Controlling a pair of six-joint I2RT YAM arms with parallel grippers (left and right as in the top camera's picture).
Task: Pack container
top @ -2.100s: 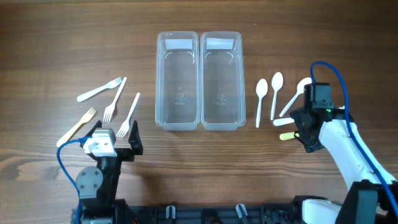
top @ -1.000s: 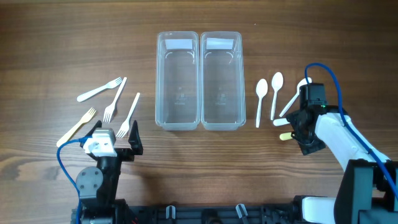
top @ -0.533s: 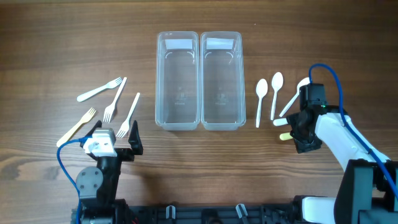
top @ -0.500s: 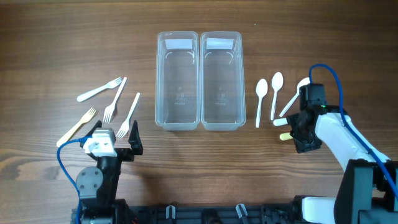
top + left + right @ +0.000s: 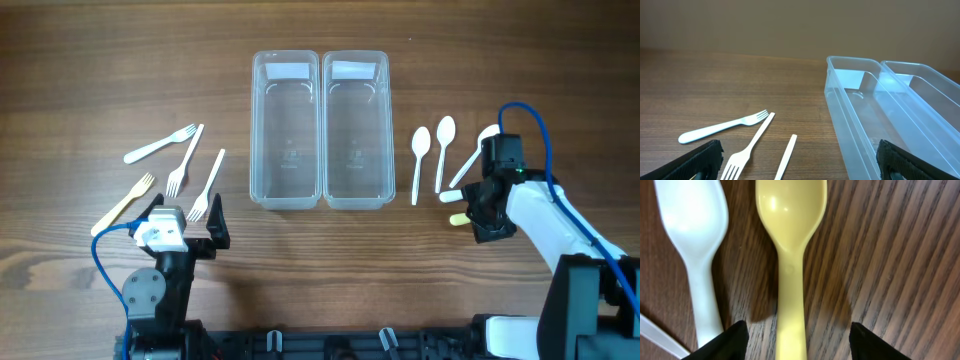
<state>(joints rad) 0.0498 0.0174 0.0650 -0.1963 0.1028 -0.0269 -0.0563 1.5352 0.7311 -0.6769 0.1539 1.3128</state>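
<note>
Two clear containers (image 5: 285,130) (image 5: 355,130) stand side by side at the table's centre, both empty. Several white spoons (image 5: 421,150) and one yellow spoon (image 5: 458,219) lie to their right. My right gripper (image 5: 478,212) is open and low over the yellow spoon. In the right wrist view the yellow spoon (image 5: 790,210) lies flat, its handle running between the two fingertips (image 5: 720,345) of my right gripper (image 5: 795,347), beside a white spoon (image 5: 692,220). My left gripper (image 5: 183,215) is open and empty at the front left; it also shows in the left wrist view (image 5: 797,162).
Several forks (image 5: 183,165) lie left of the containers, with a cream one (image 5: 125,200) farthest left. In the left wrist view forks (image 5: 722,129) lie ahead and the containers (image 5: 865,115) stand to the right.
My right gripper has shifted left and slightly down onto the yellow spoon since the earliest frame and has barely moved in the last half second. The left arm has not moved.
</note>
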